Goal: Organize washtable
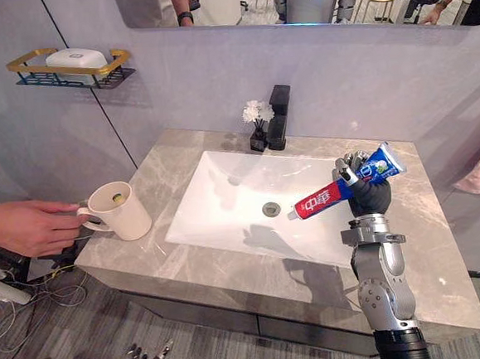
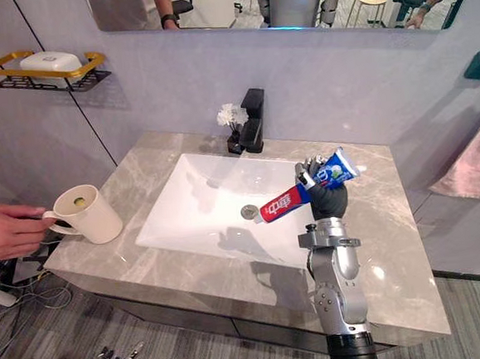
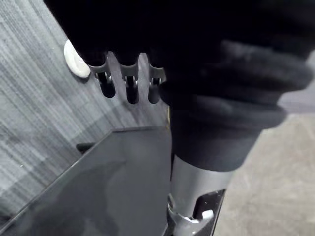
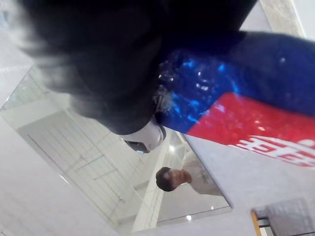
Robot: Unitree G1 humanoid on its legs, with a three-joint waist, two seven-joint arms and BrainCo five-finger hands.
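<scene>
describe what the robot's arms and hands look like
The right hand has a dark ribbed cover over its back and wrist, and silver fingers with dark tips. Its forearm is silver-grey metal in jointed segments, turning black further up the arm. The left hand has the same dark cover and silver fingers.

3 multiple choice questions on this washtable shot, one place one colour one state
1. Where is the mug? A on the counter left of the sink, a person's hand on its handle. B in the sink. C on the floor.
2. Toothpaste tube colours? A green and white. B red and blue. C yellow.
3. The right hand is A open, flat on the counter. B shut on the toothpaste tube. C shut, empty.
Answers: 1 A, it stands at the counter's left edge; 2 B, red cap end, blue tail; 3 B, fingers curl round it.
</scene>
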